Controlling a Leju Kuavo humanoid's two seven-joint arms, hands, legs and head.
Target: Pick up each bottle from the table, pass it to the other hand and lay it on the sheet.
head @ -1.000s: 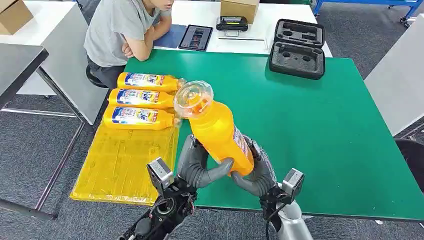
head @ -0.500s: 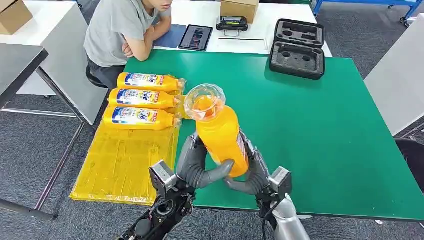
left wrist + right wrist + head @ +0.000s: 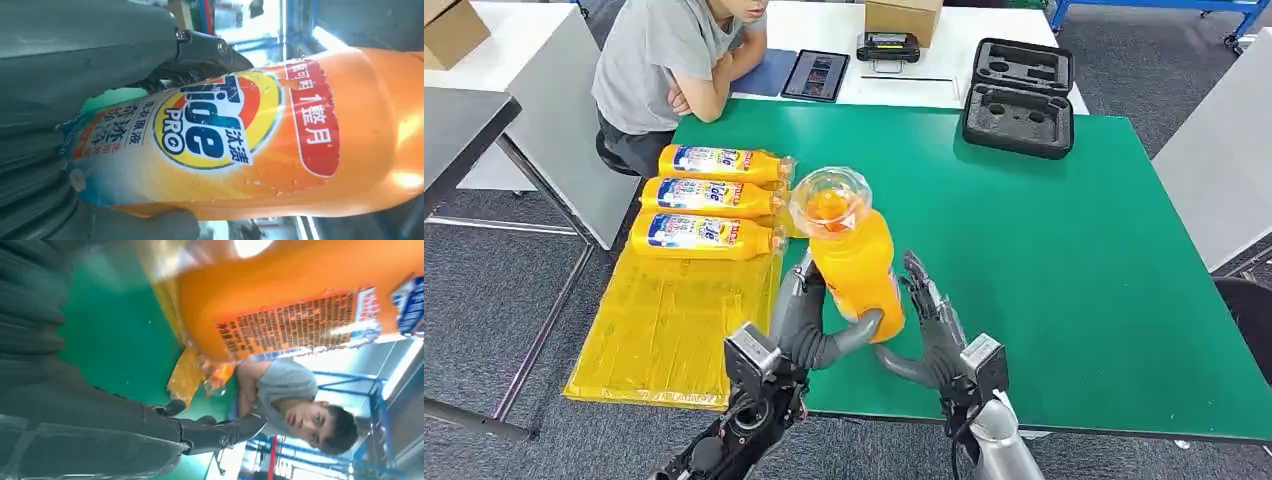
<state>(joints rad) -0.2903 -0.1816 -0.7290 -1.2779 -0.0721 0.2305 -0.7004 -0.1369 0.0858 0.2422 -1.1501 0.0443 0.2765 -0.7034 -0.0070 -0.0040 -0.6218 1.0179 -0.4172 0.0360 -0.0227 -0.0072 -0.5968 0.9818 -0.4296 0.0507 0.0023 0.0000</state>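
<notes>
letting go is what the right hand (image 3: pixel 929 335) has just done: a second ago it cupped the orange bottle (image 3: pixel 856 265) from the right, and now its fingers are spread and stand just beside it. the left hand (image 3: pixel 809 325) holds the bottle alone, thumb across its lower part, upright above the green table (image 3: pixel 1064 240) near its front edge. the handover looks complete, leaving the bottle to be laid on the yellow sheet (image 3: pixel 664 330), in front of the three bottles (image 3: pixel 709 197) already there.
</notes>
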